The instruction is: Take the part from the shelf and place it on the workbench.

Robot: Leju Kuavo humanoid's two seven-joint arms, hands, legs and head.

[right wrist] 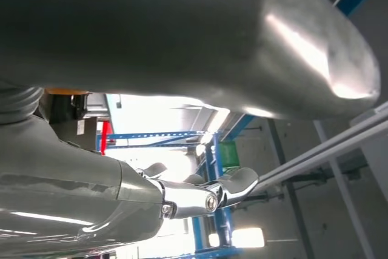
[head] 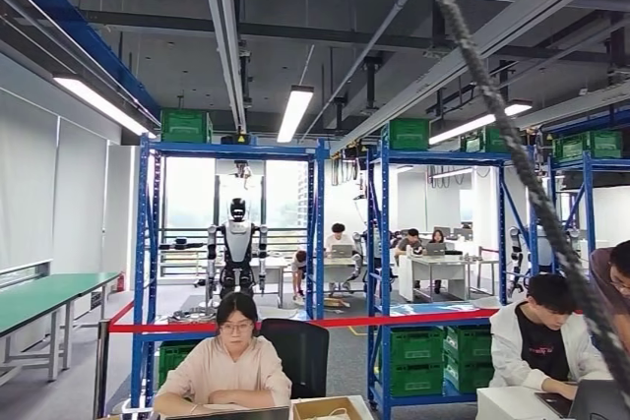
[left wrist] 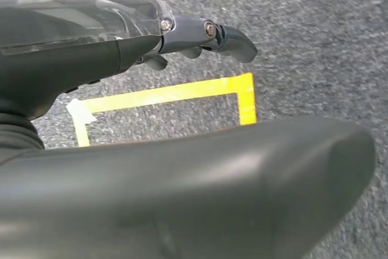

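Observation:
Two blue shelf racks stand ahead in the head view, one on the left (head: 143, 243) and one on the right (head: 374, 272). Green crates (head: 416, 346) sit on the right rack's low level, and more green crates (head: 186, 126) sit on top. I cannot pick out the part among them. A green-topped workbench (head: 44, 297) runs along the left wall. My left hand (left wrist: 114, 53) hangs over grey floor, fingers (left wrist: 228, 37) stretched out and holding nothing. My right hand (right wrist: 137, 192) points up toward the ceiling, its fingers (right wrist: 228, 189) straight and also holding nothing.
A red barrier tape (head: 312, 323) spans the racks. A person (head: 234, 361) sits at a desk in front of me, another person (head: 538, 336) at the right. Another humanoid robot (head: 237, 243) stands behind the left rack. A braided black cable (head: 520, 154) crosses the right. Yellow floor tape (left wrist: 183, 93) lies under my left hand.

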